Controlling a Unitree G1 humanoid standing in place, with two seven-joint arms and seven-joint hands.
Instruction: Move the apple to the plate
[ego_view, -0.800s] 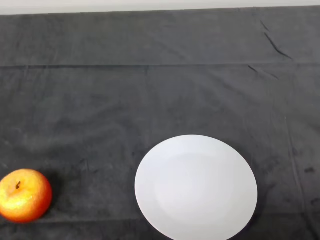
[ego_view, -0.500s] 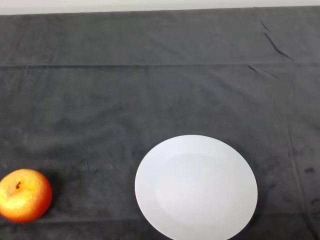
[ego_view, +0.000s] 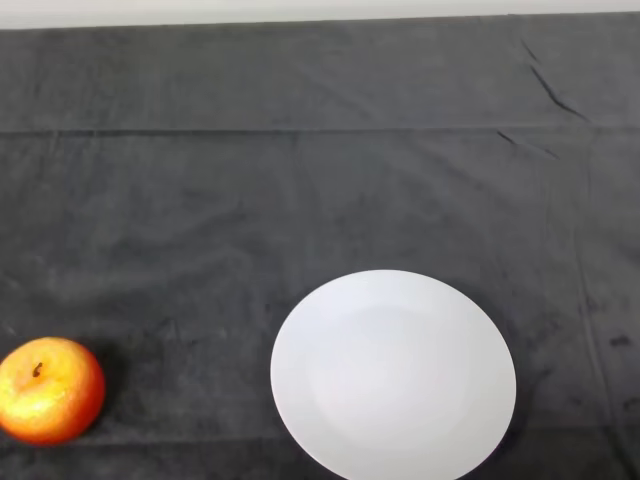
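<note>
A red and yellow apple (ego_view: 50, 390) rests on the dark cloth at the lower left of the head view, stem up. A round white plate (ego_view: 393, 375) lies flat at the lower middle, a good way to the right of the apple, with nothing on it. Its near rim is cut off by the bottom edge of the view.
The dark cloth (ego_view: 300, 190) covers the whole table, with folds running across it and a few creases at the upper right. A pale strip (ego_view: 300, 10) beyond the table's far edge shows along the top.
</note>
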